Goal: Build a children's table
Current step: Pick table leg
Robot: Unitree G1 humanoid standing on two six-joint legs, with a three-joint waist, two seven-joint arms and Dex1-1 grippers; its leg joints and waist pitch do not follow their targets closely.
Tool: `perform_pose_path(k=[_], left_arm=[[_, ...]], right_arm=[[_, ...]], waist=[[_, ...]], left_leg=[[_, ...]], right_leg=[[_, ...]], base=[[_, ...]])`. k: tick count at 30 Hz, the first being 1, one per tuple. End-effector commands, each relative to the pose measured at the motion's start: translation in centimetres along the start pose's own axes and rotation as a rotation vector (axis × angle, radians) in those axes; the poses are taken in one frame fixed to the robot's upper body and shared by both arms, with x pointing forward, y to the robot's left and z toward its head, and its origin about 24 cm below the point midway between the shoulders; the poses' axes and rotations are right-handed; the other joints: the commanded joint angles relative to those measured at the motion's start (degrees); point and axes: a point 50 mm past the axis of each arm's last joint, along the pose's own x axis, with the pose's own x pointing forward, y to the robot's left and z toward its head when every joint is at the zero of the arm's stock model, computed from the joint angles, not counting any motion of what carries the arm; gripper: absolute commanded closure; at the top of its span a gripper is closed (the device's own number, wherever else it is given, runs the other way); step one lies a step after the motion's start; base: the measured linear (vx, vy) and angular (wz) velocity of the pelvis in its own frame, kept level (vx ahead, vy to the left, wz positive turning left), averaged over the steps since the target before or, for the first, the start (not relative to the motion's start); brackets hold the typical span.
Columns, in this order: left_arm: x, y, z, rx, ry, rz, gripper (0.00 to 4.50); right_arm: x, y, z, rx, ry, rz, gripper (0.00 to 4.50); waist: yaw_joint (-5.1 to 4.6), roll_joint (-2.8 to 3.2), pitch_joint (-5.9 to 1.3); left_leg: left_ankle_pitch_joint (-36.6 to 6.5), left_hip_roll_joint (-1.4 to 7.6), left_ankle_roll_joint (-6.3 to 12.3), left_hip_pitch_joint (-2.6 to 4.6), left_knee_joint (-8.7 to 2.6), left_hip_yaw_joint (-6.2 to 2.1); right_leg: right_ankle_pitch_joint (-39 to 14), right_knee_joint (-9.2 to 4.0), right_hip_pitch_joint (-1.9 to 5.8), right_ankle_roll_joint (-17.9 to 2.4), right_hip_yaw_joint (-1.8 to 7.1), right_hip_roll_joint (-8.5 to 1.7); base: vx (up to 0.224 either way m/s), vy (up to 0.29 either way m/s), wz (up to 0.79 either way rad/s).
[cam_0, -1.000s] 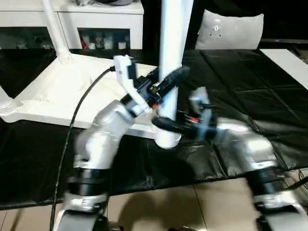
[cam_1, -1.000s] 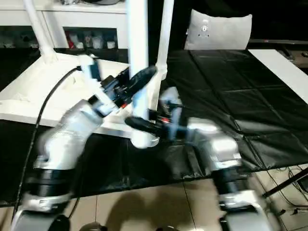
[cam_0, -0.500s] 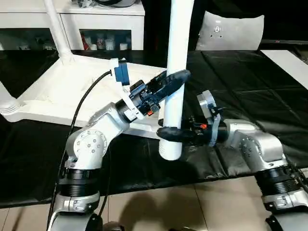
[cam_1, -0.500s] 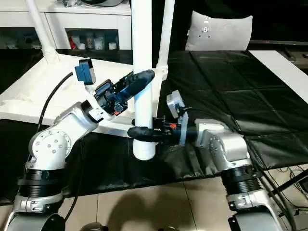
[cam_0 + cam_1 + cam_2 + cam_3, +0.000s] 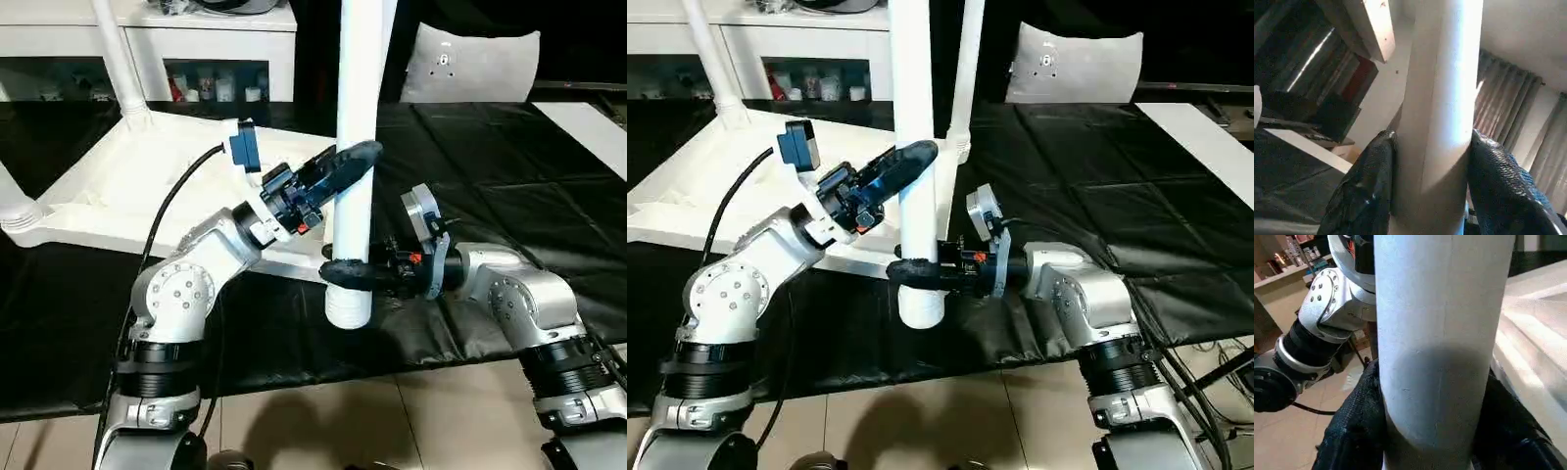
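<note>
On your left, the upturned white plastic square table top (image 5: 127, 186) lies ribbed side up on the black sheet-covered work table, with slim white tapered legs (image 5: 116, 59) already standing in its far corner sockets. At its near right corner you have the thick white round plastic leg (image 5: 358, 127) upright, its wide lower end hanging off the top's near edge rather than over a socket, as far as I can judge. Your left gripper (image 5: 345, 164) is clamped on it higher up, and your right gripper (image 5: 345, 272) is clamped low, just above the leg's base. The risk: if you push down before the base is centred, it will slide off the rim or tip the top. With both grips on smooth plastic, uneven twisting could also let the leg slip or lean.
</note>
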Motion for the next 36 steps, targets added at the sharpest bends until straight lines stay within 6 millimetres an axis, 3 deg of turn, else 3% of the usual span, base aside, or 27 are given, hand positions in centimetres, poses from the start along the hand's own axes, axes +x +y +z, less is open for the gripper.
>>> perform_pose_path(k=[1, 2, 4, 5, 8, 11, 15, 17, 19, 20, 21, 26, 27, 28, 31, 36], left_arm=[[0.2, 0.3, 0.5, 0.017, -0.021, 0.032, 2.64], [0.2, 0.5, 0.7, 0.033, -0.027, 0.057, 2.64], [0.1, 0.7, 0.8, 0.044, -0.035, 0.08, 2.64], [0.0, 0.8, 0.9, 0.051, -0.04, 0.098, 2.64], [0.0, 1.4, 1.2, 0.07, -0.044, 0.153, 2.67], [-0.1, 1.9, 1.5, 0.108, -0.034, 0.21, 2.71], [-0.3, 2.3, 1.8, 0.124, -0.04, 0.25, 2.73], [-0.3, 2.7, 1.9, 0.133, -0.039, 0.284, 2.73], [-0.3, 2.9, 1.9, 0.146, -0.037, 0.308, 2.73], [-0.3, 3.0, 2.0, 0.148, -0.038, 0.314, 2.73], [-0.3, 3.0, 2.0, 0.149, -0.038, 0.316, 2.73], [-0.2, 3.1, 1.9, 0.148, -0.022, 0.323, 2.73], [-0.2, 3.1, 1.8, 0.149, -0.019, 0.325, 2.73], [-0.1, 3.0, 1.8, 0.15, -0.019, 0.325, 2.73], [-0.1, 2.9, 1.8, 0.151, -0.021, 0.323, 2.73], [0.0, 2.7, 1.7, 0.165, -0.014, 0.318, 2.73]], right_arm=[[-0.2, -0.2, 0.6, -0.054, 0.02, -0.035, 2.62], [-0.1, -0.6, 0.7, -0.049, 0.008, -0.066, 2.27], [-0.1, -0.9, 0.7, -0.051, 0.0, -0.093, 1.9], [-0.1, -1.0, 0.8, -0.054, -0.009, -0.107, 1.87], [-0.3, -1.1, 1.3, -0.054, -0.053, -0.131, 1.72], [-0.8, -1.0, 1.8, -0.036, -0.104, -0.13, 1.43], [-1.4, -1.1, 2.3, -0.019, -0.153, -0.146, 1.08], [-2.2, -1.5, 2.5, -0.009, -0.176, -0.204, 0.96], [-2.7, -2.0, 2.5, -0.003, -0.189, -0.267, 0.72], [-2.9, -2.3, 2.7, 0.008, -0.2, -0.3, 0.72], [-3.1, -2.5, 2.7, 0.012, -0.203, -0.324, 0.62], [-3.8, -3.0, 2.9, 0.053, -0.224, -0.364, 0.16], [-3.9, -3.0, 3.0, 0.065, -0.228, -0.358, 0.16], [-4.0, -2.9, 2.9, 0.07, -0.225, -0.352, 0.01], [-4.0, -2.8, 2.9, 0.067, -0.21, -0.338, 0.0], [-3.6, -2.6, 2.9, 0.055, -0.19, -0.307, 0.0]], waist=[[0.12, -0.18, -4.34], [0.01, -0.42, -4.34], [-0.08, -0.26, -4.29], [-0.11, 0.08, -4.32], [-0.12, -0.14, -4.35], [0.01, -0.26, -4.49], [0.13, 0.03, -4.5], [0.2, -0.61, -4.51], [0.27, -0.21, -4.47], [0.25, -0.3, -4.52], [0.23, 0.17, -4.54], [0.33, -0.08, -4.62], [0.32, -0.07, -4.63], [0.25, -0.5, -4.63], [0.36, -0.19, -4.61], [0.37, -0.49, -4.55]], left_leg=[[-8.8, 1.37, 0.92, 0.29, -3.75, -0.2], [-8.5, 1.43, 1.03, 0.24, -3.74, -0.16], [-8.6, 1.34, 0.92, 0.19, -3.73, -0.15], [-8.7, 1.29, 0.73, 0.29, -3.7, -0.17], [-8.5, 1.2, 0.51, 0.3, -3.68, -0.12], [-7.6, 1.36, 1.14, 0.33, -3.68, -0.15], [-7.4, 1.32, 1.33, 0.37, -3.65, -0.09], [-7.4, 1.25, 1.28, 0.31, -3.61, -0.03], [-7.1, 1.24, 0.98, 0.31, -3.62, -0.06], [-7.1, 1.19, 0.82, 0.33, -3.58, 0.0], [-7.3, 1.19, 0.62, 0.38, -3.59, -0.06], [-7.1, 1.17, 0.68, 0.34, -3.57, -0.07], [-7.0, 1.17, 0.88, 0.29, -3.56, -0.05], [-6.8, 1.16, 1.09, 0.25, -3.54, 0.0], [-6.6, 1.19, 1.38, 0.25, -3.51, -0.02], [-7.3, 1.19, 1.08, 0.25, -3.55, -0.03]], right_leg=[[-15.9, -4.36, 3.68, -8.0, 2.97, -3.67], [-15.7, -4.4, 3.65, -7.9, 2.99, -3.65], [-16.4, -4.45, 3.58, -7.6, 2.97, -3.67], [-16.7, -4.52, 3.56, -7.3, 2.97, -3.67], [-16.8, -4.57, 3.59, -6.7, 2.98, -3.6], [-14.6, -4.24, 3.59, -7.3, 3.01, -3.6], [-13.4, -4.2, 3.61, -7.9, 3.02, -3.56], [-14.1, -4.25, 3.68, -7.7, 2.99, -3.63], [-14.6, -4.26, 3.59, -7.6, 2.98, -3.68], [-14.6, -4.26, 3.6, -7.5, 3.01, -3.67], [-14.5, -4.35, 3.53, -7.5, 2.94, -3.61], [-13.3, -4.09, 3.68, -8.2, 2.92, -3.61], [-13.1, -4.08, 3.73, -8.3, 2.93, -3.64], [-13.0, -4.13, 3.77, -8.2, 2.92, -3.58], [-13.3, -4.12, 3.7, -8.2, 2.91, -3.65], [-15.7, -4.32, 3.66, -7.3, 2.82, -3.69]], base=[[0.0, 0.0, 0.0], [0.0, 0.0, 0.0], [0.0, 0.0, 0.0], [0.0, 0.0, 0.0], [0.0, 0.0, 0.0], [0.0, 0.0, 0.0], [0.0, 0.0, 0.0], [0.0, 0.0, 0.0], [0.0, 0.0, 0.0], [0.0, 0.0, 0.0], [0.0, 0.0, 0.0], [0.0, 0.0, 0.0], [0.0, 0.0, 0.0], [0.0, 0.0, 0.0], [0.0, 0.0, 0.0], [0.0, 0.0, 0.0]])
